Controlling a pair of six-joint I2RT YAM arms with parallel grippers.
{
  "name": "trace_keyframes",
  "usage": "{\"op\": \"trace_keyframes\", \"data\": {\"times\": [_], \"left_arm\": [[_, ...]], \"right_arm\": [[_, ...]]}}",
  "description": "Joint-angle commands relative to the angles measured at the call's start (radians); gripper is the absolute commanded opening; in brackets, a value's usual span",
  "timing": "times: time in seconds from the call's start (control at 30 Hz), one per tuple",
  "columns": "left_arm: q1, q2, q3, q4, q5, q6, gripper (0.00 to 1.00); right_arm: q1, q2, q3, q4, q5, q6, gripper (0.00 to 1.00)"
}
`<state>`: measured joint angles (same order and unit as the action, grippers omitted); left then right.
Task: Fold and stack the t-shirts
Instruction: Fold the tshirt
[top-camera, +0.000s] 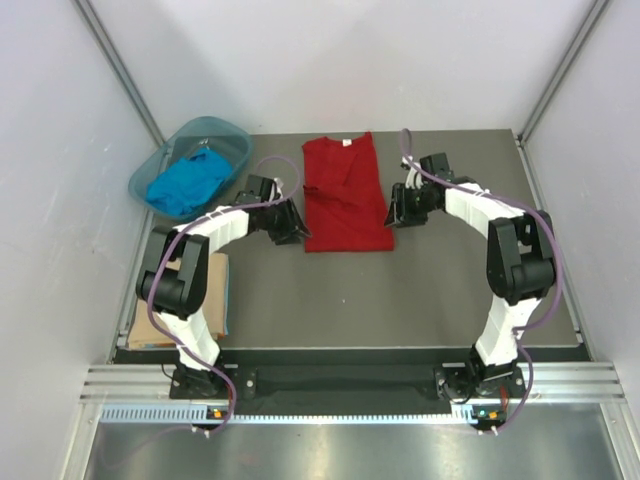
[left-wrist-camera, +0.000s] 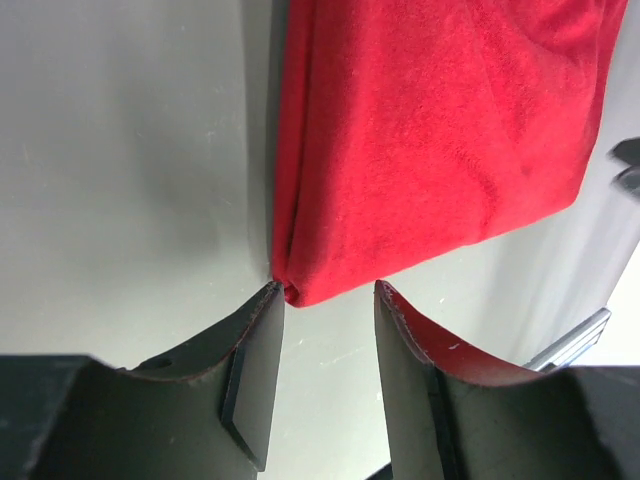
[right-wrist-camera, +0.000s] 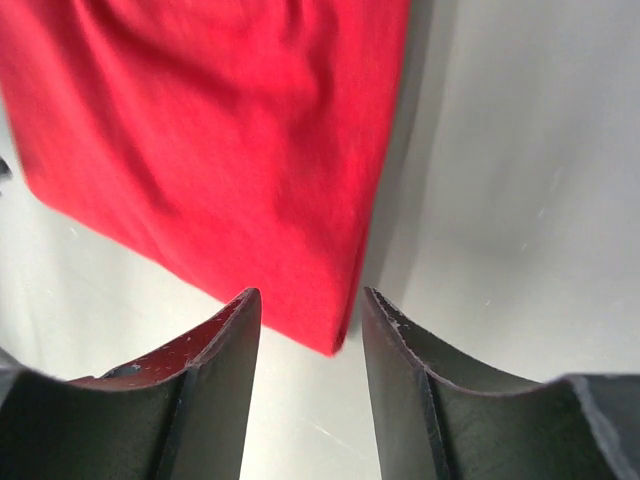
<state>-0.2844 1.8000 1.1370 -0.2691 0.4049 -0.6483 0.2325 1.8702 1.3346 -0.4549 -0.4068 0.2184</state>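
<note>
The deep red t-shirt lies folded into a long strip at the table's middle, its white neck label at the far end. My left gripper stands open at its near left corner. In the left wrist view that gripper has the corner of the red cloth lying loose beside its left fingertip. My right gripper is open at the near right corner. In the right wrist view the red cloth's corner lies unpinched between the right gripper's fingertips. The blue t-shirt is bunched in the basin.
The translucent teal basin stands at the far left corner of the dark mat. A flat tan thing lies at the near left, partly under my left arm. White walls close in both sides.
</note>
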Motion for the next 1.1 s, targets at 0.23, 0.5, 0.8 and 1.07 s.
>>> {"op": "trace_keyframes", "data": {"times": [0.23, 0.5, 0.8, 1.07], "left_arm": [[-0.012, 0.041, -0.031, 0.151, 0.045, 0.071, 0.47], [-0.021, 0.09, -0.033, 0.157, 0.051, 0.072, 0.42], [-0.021, 0.111, -0.019, 0.067, 0.063, 0.027, 0.0], [-0.041, -0.04, -0.163, -0.125, -0.103, -0.011, 0.0]], "right_arm": [[-0.028, -0.008, -0.138, 0.1, -0.098, -0.08, 0.48], [-0.035, 0.012, -0.195, 0.143, -0.164, -0.085, 0.4], [-0.039, -0.009, -0.254, 0.196, -0.161, -0.018, 0.0], [-0.012, -0.228, -0.527, 0.235, -0.04, 0.105, 0.0]]}}
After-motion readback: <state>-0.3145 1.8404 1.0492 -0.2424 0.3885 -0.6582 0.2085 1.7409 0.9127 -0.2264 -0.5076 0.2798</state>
